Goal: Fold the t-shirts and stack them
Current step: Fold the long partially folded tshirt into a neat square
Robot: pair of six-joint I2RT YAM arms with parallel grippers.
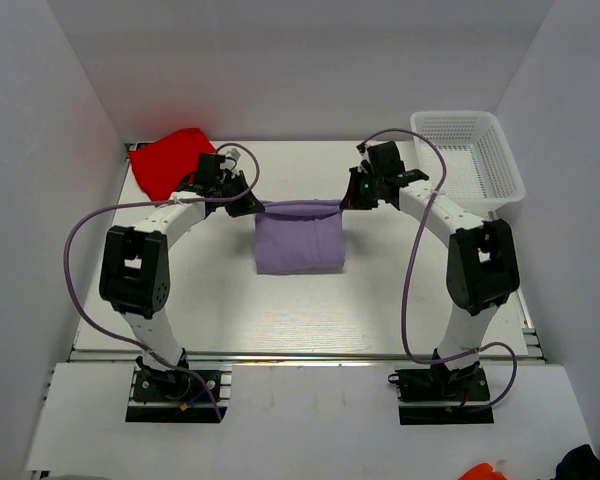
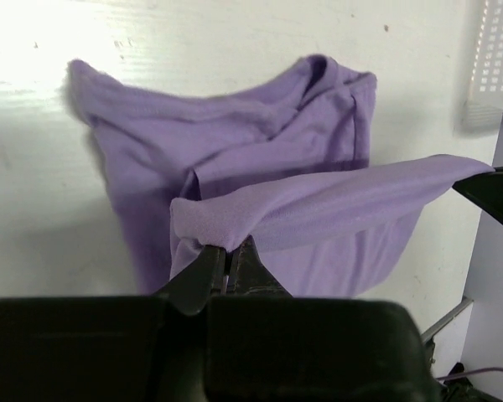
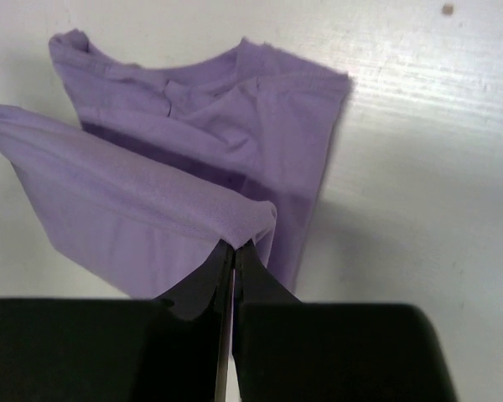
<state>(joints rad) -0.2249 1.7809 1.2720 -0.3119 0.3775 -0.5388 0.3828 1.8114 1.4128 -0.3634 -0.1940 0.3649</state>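
Because the white table (image 1: 310, 310) looks smooth and gives cloth little to hold on to, the part of the lavender t-shirt (image 1: 298, 250) lying flat at the middle could slide or bunch if the raised edge is pulled sideways rather than laid over it. That shirt is partly folded: its collar end and lower layers rest on the table, while one edge is lifted and drawn into a taut band between the two arms. If one arm travels faster or lower than the other, the band would twist and the fold would likely land crooked, leaving a poor block for stacking. The red t-shirt (image 1: 168, 160) sits at the far left corner, just behind the left arm; how neatly it is folded is hard to judge from above, and a careless swing of that arm might nudge it. The left hand (image 2: 226, 261) is closed on one end of the raised edge and the right hand (image 3: 233, 251) is closed on the other, each pinching only a small tuck of fabric at its very tips. Too much tension across the band could pull a corner free.
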